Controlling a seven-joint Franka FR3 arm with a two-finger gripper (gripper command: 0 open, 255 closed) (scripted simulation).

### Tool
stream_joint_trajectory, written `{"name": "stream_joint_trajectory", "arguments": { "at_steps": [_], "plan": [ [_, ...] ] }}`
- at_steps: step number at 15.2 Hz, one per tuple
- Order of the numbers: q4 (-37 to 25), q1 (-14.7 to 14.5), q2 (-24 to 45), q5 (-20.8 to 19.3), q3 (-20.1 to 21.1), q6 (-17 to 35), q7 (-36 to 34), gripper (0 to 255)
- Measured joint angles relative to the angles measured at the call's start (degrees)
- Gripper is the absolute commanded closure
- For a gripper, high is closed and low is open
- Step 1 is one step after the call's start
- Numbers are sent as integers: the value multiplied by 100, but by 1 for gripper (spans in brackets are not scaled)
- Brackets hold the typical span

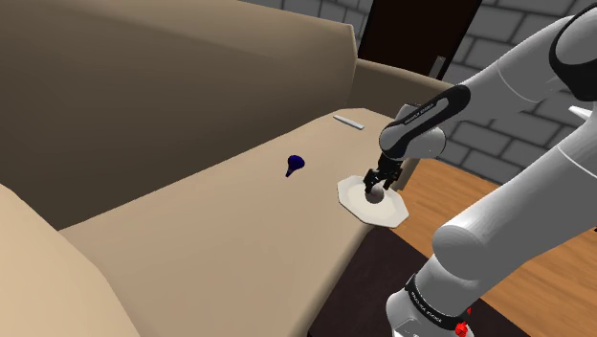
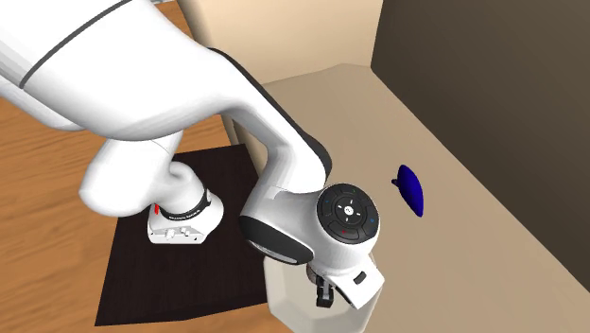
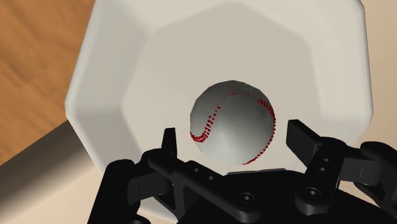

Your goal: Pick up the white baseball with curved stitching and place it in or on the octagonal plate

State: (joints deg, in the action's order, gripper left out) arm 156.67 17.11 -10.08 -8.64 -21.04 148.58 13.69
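A white baseball [image 3: 232, 121] with red curved stitching rests in the middle of the white octagonal plate [image 3: 127, 83]. My black gripper [image 3: 235, 141] is right over it, open, with one finger on each side of the ball and a small gap at both. In the shoulder view the gripper [image 1: 375, 185] points down onto the ball [image 1: 377, 196], and the plate [image 1: 390, 215] lies near the beige surface's edge closest to the stand. The second exterior view shows the hand covering most of the plate [image 2: 284, 307].
A small dark blue object [image 1: 294, 166] [image 2: 410, 189] lies on the beige cushion surface [image 1: 220, 239] beyond the plate. A flat grey strip [image 1: 349, 122] sits further back. A tall beige backrest rises behind. Wooden floor and a black mat [image 2: 180, 255] lie under the stand.
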Motion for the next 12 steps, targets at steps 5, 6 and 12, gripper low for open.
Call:
{"name": "stream_joint_trajectory", "arguments": {
  "at_steps": [5, 6, 12],
  "plan": [
    [-167, 62, -607, -145, 103, -749, -125, 0],
    [-182, 75, -708, -167, 123, -867, -145, 0],
    [-188, 90, -790, -188, 135, -965, -156, 0]
  ]
}}
